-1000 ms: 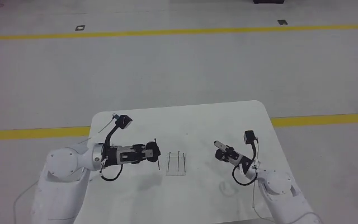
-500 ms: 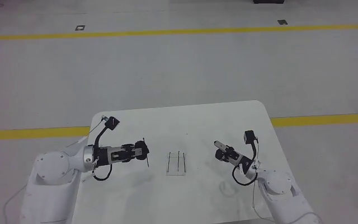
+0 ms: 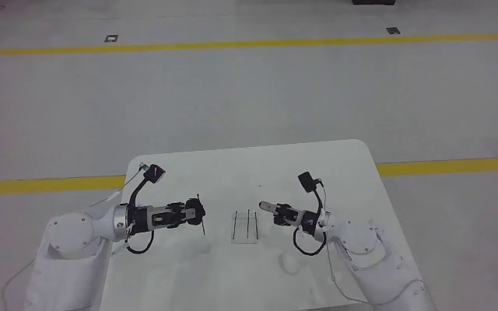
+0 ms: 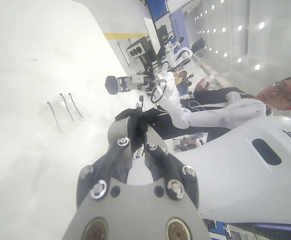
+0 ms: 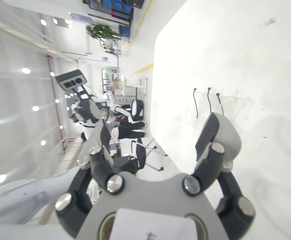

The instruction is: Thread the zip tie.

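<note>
My left gripper (image 3: 199, 211) is at the left part of the white table (image 3: 327, 163), shut on a thin black zip tie (image 3: 201, 221) that stands crosswise in its fingertips (image 4: 136, 118). A clear plate (image 3: 246, 235) at the table's middle carries three more black zip ties (image 4: 67, 106) side by side (image 5: 209, 97). My right gripper (image 3: 268, 207) hangs open just right of the plate. Its two fingers (image 5: 210, 129) are spread wide with nothing between them (image 5: 156, 130), and the plate lies just beyond the tips.
The table's rounded far corners (image 3: 366, 148) and its near edge bound the work area. Bare tabletop (image 3: 233, 175) lies behind the plate and between the two grippers. A small dark speck (image 5: 270, 21) marks the surface farther off.
The left gripper drew back to the left, away from the plate, with the zip tie in it. In the last half second the right gripper swung left, up to the plate's right side.
</note>
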